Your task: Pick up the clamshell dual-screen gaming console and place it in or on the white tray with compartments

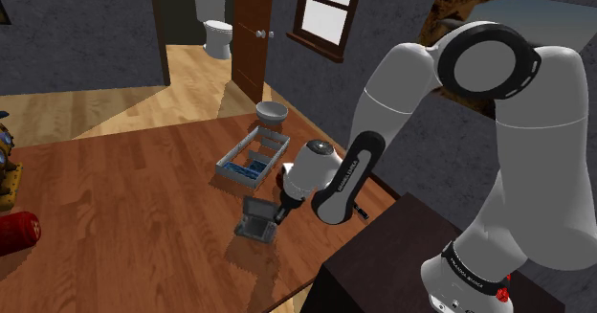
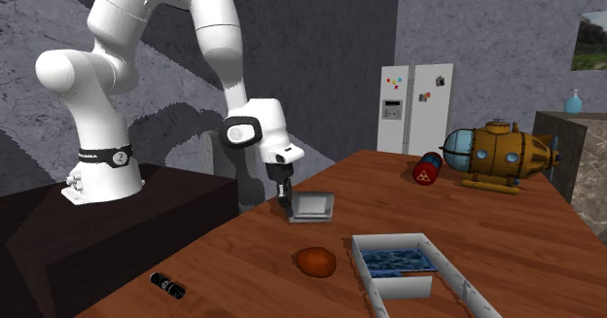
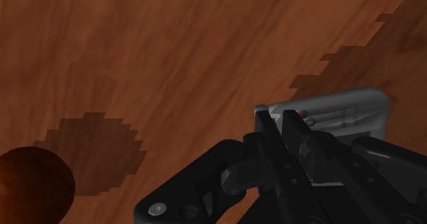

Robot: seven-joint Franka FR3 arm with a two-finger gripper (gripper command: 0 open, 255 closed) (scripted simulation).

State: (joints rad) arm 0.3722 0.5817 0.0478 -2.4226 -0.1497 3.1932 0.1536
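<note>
Shoulder view gives me the wooden table (image 1: pixel 143 196) spread under the white arm (image 1: pixel 497 158), which bends from its dark stand (image 1: pixel 383 254) down toward the tabletop. On the second exterior view's right, a yellow submarine model (image 2: pixel 496 154) sits at the far end of the table. The white tray with compartments (image 1: pixel 234 150) lies well apart from it, with a blue patterned floor showing in one section. The clamshell console (image 1: pixel 256 217) is not in the tray. It sits low at the tabletop just beside the tray's end nearest the stand, grey, its lid raised upright. The gripper (image 2: pixel 284 201) comes down at the lid's side edge. From the wrist view I read the hand as closed on that thin edge, the two black fingers (image 3: pixel 263 127) standing a sliver apart with light grey casing between them. A round brown object (image 2: pixel 316 261) rests near the tray's corner, a red canister (image 2: pixel 428 168) lies beside the submarine model, and a small black cylinder (image 2: pixel 168 285) lies near the table's edge.
</note>
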